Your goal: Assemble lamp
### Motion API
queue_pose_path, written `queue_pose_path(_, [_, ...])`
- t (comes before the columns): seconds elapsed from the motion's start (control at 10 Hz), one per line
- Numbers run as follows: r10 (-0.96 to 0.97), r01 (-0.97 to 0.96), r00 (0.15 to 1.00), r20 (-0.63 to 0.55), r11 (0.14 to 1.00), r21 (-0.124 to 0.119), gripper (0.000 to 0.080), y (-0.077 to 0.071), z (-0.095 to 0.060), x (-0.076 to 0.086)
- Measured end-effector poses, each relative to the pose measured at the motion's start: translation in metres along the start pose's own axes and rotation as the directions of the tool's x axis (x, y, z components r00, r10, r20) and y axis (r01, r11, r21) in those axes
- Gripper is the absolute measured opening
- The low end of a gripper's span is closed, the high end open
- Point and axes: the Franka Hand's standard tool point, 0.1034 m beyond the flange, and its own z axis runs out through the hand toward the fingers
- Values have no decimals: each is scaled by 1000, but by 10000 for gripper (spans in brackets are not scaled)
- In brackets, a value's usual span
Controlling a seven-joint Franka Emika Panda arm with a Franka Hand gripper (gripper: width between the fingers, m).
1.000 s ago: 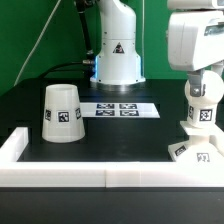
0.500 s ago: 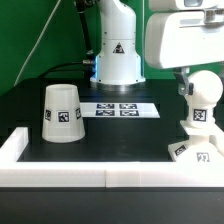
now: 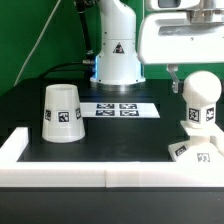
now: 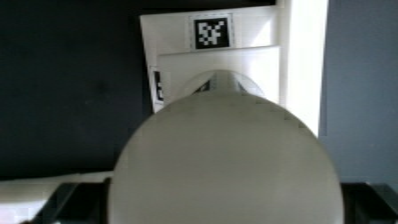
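My claw (image 3: 199,82) is closed on the sides of the lamp's bulb (image 3: 200,103). One finger (image 3: 177,84) shows just beside the bulb's crown on the side facing the marker board (image 3: 120,108), and the other shows on the opposite side in my wrist view. Both fingers press against the plastic. The bulb stands upright, neck down, on the flat square base (image 3: 190,151). The pair sits to the exterior view's right of the marker board, a little nearer the camera. How firmly the neck is seated in the base I cannot make out. From my wrist the bulb's rounded top fills most of the view. Beyond it I see a tagged piece of the base, with black table on one side and a white strip on the other. The tapered shade (image 3: 62,112) rests mouth down on the black table (image 3: 28,95), just beside the marker board on the exterior view's left and apart from the other two parts. My pedestal (image 3: 118,60), with its triangle sticker, rises directly behind the marker board. A low white rail (image 3: 110,178) runs in front of the marker board along the table's near edge, and the base lies close against it.
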Motion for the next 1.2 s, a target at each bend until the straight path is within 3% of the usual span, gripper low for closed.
queue_pose_path(0.4, [216,-216,976,24,976,10,577,1,1,-2])
queue_pose_path(0.7, [440,-441,897,35,897,8,577,0,1,-3])
queue_pose_path(1.0, [707,-709,703,71,705,-6,578,-7,0,-8])
queue_pose_path(1.2, [853,-856,513,100,517,-16,578,-11,0,-8])
